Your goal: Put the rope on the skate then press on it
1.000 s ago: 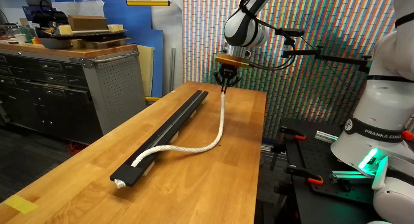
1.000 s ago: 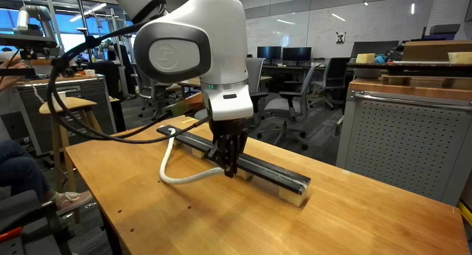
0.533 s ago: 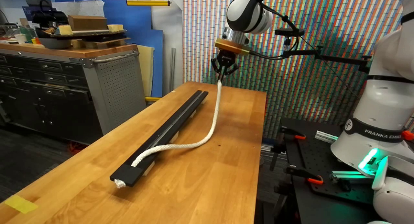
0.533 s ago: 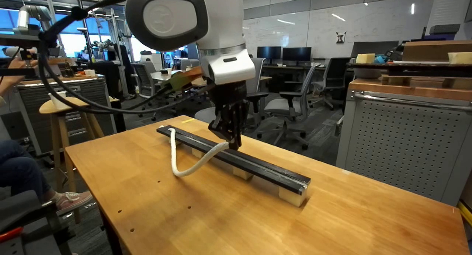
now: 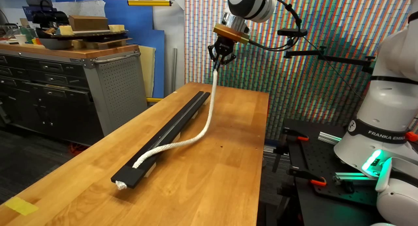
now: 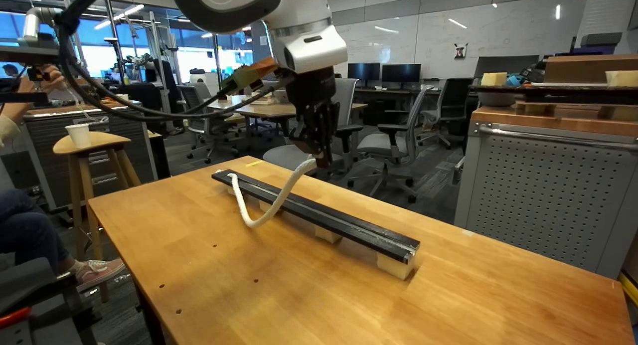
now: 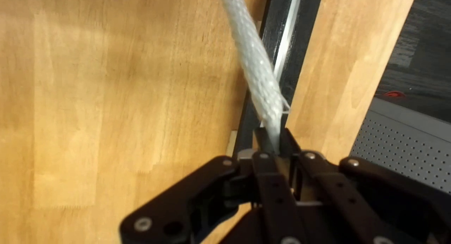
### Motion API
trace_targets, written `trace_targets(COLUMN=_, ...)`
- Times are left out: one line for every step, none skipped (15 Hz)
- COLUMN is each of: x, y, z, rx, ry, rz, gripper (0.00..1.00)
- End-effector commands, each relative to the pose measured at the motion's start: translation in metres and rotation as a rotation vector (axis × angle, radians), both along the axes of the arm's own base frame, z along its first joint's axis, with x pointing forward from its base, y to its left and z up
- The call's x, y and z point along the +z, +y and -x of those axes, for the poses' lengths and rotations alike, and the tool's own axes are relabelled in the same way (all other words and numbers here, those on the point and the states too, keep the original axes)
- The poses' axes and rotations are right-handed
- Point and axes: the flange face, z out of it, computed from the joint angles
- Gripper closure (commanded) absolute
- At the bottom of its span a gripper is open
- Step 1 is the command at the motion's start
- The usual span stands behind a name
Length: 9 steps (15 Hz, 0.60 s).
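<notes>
The skate, a long black rail [image 5: 172, 124] with a lengthwise groove, rests on small blocks on the table; it also shows in an exterior view [image 6: 359, 230] and the wrist view [image 7: 298, 43]. The cream-white rope [image 5: 208, 121] passes under a black cap at one skate end, its frayed end sticking out. From there it bows off the skate's side and rises to my gripper [image 5: 217, 68]. In an exterior view my gripper [image 6: 323, 161] is high above the table. In the wrist view my gripper [image 7: 273, 140] is shut on the rope [image 7: 257, 71] near its free end, with the skate behind.
The wooden table [image 5: 209, 186] bears the skate, with pale blocks [image 6: 396, 266] beneath it. A grey perforated cabinet [image 6: 548, 185] stands beyond the table edge. A person [image 6: 30, 235] sits near a stool [image 6: 92, 143]. Cables hang from the arm.
My gripper has risen with the rope end and shifted sideways towards the skate. The rope's sagging bend has drawn closer to the skate. The skate has not moved.
</notes>
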Motion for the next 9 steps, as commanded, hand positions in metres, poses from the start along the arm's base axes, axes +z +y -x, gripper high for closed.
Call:
trace_targets(x=0.035, y=0.0, z=-0.002, rx=-0.023, ry=-0.069, rz=-0.025, gripper=0.97)
trace_targets(x=0.041, y=0.0, z=-0.002, rx=-0.027, ry=-0.085, rz=-0.03, gripper=0.97)
trace_targets(x=0.047, y=0.0, z=-0.002, rx=-0.038, ry=-0.099, rz=-0.032, gripper=0.97)
trace_targets(x=0.054, y=-0.001, z=-0.003, rx=-0.052, ry=-0.117, rz=-0.03, gripper=0.97)
trace_targets(x=0.06, y=-0.002, z=-0.002, rx=-0.067, ry=-0.136, rz=-0.025, gripper=0.97)
trace_targets(x=0.066, y=-0.002, z=-0.003, rx=-0.078, ry=-0.152, rz=-0.023, gripper=0.97)
trace_targets(x=0.072, y=-0.002, z=-0.003, rx=-0.093, ry=-0.166, rz=-0.023, gripper=0.97)
trace_targets(x=0.076, y=-0.003, z=-0.003, rx=-0.105, ry=-0.181, rz=-0.022, gripper=0.97)
trace_targets(x=0.081, y=-0.004, z=-0.004, rx=-0.118, ry=-0.2, rz=-0.018, gripper=0.97)
